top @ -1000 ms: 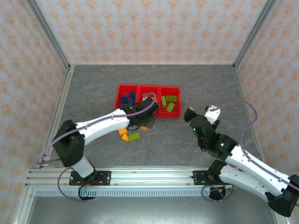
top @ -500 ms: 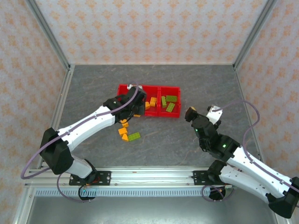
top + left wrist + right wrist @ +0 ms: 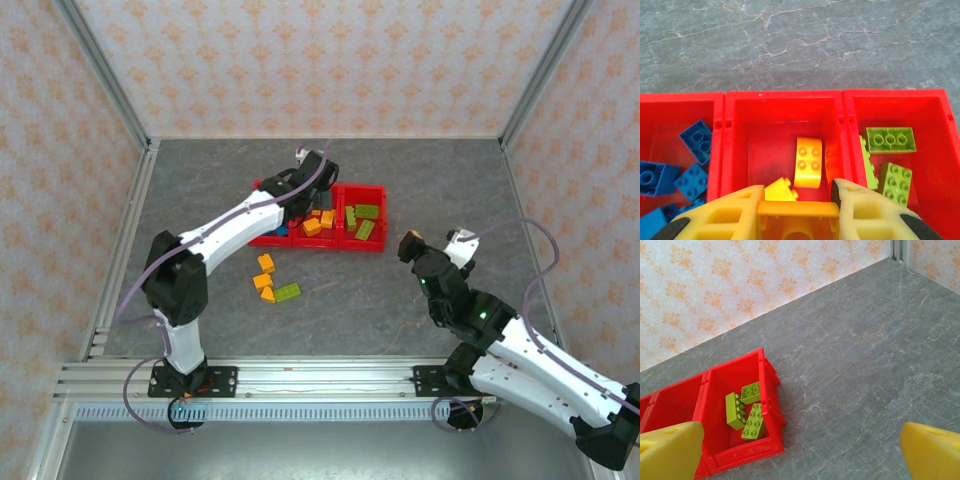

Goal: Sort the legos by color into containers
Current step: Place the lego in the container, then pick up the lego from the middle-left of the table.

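Containers (image 3: 372,190): three red bins joined in one row, centre of the top view, on a grey marbled table (image 3: 440,180).

Left gripper (image 3: 797,220): clamped on one orange-yellow brick (image 3: 798,209). Brick pinched between the yellow fingers (image 3: 867,215) at the lower edge of the left wrist view, just above the near part of the middle bin (image 3: 765,145).

Middle bin contents: one curved orange-yellow lego (image 3: 808,162) flat on the floor, a second (image 3: 781,190) partly hidden behind the held brick. Orange shape against the wall at frame right possibly a third piece or only a reflection.

Bin at frame left (image 3: 670,102): blue bricks (image 3: 697,141), at least four, some cut off by the frame edge.

Bin at frame right (image 3: 930,115): three lime green bricks (image 3: 890,139), one tilted against the dividing wall.

Loose pieces (image 3: 266,263), top view, on the table below the row's left end: three orange-yellow, one green (image 3: 287,292) just beside them.

Right gripper (image 3: 800,440): spread wide, nothing between the fingers (image 3: 670,450). Over bare table, well apart from the bins, right of centre in the top view.
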`<state>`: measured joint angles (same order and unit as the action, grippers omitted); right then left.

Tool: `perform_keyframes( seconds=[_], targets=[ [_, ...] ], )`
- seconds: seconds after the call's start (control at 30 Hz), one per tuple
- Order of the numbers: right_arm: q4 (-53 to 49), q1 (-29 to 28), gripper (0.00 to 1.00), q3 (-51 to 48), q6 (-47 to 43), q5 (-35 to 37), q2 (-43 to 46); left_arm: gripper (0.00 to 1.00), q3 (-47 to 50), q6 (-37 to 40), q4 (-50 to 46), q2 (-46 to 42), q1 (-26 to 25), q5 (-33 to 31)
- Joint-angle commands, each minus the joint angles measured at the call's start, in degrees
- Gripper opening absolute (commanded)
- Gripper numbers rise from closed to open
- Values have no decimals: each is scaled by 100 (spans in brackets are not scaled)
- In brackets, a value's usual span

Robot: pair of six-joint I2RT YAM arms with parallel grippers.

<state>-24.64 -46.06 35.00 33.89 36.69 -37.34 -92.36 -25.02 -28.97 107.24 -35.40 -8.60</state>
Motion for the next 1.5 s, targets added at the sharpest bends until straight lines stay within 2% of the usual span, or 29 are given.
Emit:
perform_keyframes(
  seconds=[0.0,0.2,0.37,0.5,0.6,0.7,0.73,0.77,0.87,1.1,1.3,1.4,1.47],
  targets=[
    [-247,9,100,-126,143,226,161,30,-387,27,241,342,90,-227],
    [-348,13,100,-147,136,252,211,34,-678,-94,407,852,231,12],
    [-349,10,100,-169,122,286,227,44,-544,-128,606,863,290,42],
    [-298,10,100,-194,92,271,219,60,-268,-7,892,585,292,1],
    [-269,11,100,-200,74,263,210,77,94,-21,1110,250,297,-67],
    [-278,10,100,-196,68,269,205,90,636,-37,1201,-322,288,29],
    [-269,10,100,-196,65,263,201,97,890,-91,1225,-545,285,30],
    [-254,10,100,-202,50,256,202,99,1124,-134,1231,-734,287,35],
    [-182,13,100,-211,-2,209,168,100,1938,-275,1137,-1372,249,-21],
    [178,10,100,-198,-219,56,-163,99,3381,-692,194,-2455,-78,-411],
    [532,10,100,-130,-339,-135,-620,99,4315,-1582,-109,-2803,-99,-425],
    [625,11,100,-63,-363,-242,-776,99,4515,-1670,-3,-2739,-56,-500],
    [625,14,100,-14,-385,-258,-827,95,4547,-1542,156,-2601,7,-315]
  ],
)
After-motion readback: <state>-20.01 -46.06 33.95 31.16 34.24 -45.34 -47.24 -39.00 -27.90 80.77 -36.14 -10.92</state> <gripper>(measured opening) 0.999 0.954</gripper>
